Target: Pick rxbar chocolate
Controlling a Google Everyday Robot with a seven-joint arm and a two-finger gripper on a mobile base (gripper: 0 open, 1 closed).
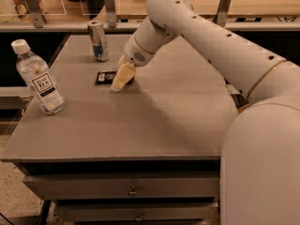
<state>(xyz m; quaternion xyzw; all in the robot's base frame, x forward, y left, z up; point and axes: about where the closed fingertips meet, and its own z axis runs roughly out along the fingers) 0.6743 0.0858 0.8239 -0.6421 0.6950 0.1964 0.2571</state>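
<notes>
The rxbar chocolate (105, 76) is a small flat dark bar with pale label marks. It lies flat on the grey table (154, 121), left of centre, in front of the can. My gripper (121, 78) with cream fingers hangs from the white arm and points down at the table. Its tips are at the bar's middle, on its near side, and its right end shows past them.
A slim silver-blue can (98, 41) stands upright behind the bar. A clear bottle with a white cap (39, 78) stands at the table's left edge. Drawers sit below the table front. A shelf with posts runs along the back.
</notes>
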